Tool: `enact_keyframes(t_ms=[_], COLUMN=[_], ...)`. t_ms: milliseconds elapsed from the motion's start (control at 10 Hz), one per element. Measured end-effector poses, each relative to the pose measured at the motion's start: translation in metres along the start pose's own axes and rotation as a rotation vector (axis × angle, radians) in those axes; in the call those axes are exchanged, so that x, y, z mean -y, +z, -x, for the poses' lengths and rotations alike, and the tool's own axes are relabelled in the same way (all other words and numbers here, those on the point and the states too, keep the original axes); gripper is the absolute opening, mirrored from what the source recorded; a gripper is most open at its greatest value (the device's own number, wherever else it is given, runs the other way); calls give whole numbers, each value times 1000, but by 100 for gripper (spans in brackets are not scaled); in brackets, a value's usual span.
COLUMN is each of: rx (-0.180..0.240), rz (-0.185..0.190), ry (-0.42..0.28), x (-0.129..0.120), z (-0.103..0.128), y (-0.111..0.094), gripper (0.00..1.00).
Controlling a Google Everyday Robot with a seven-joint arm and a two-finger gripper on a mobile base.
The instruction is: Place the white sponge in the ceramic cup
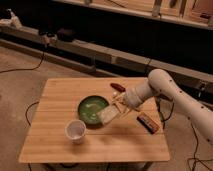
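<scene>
We find the end effector (116,106) pinching the white sponge (108,115) above the green bowl (90,109), right of the ceramic cup (75,131) on the worktop (60,100)

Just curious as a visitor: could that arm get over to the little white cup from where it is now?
Probably yes. The gripper, shut on the white sponge, hangs at the green bowl's right edge; the ceramic cup stands apart, front-left, with part of the bowl between.

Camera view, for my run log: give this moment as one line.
hand: shut on white sponge | over green bowl rim | ceramic cup: empty
</scene>
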Motion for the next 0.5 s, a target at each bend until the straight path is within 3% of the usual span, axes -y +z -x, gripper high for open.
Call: enact_keyframes(t_ms=[200, 500], rx=[19, 35], rz=[58, 155], ry=[-40, -93], x=[24, 41], z=[23, 48], y=[29, 73], gripper=[0, 0])
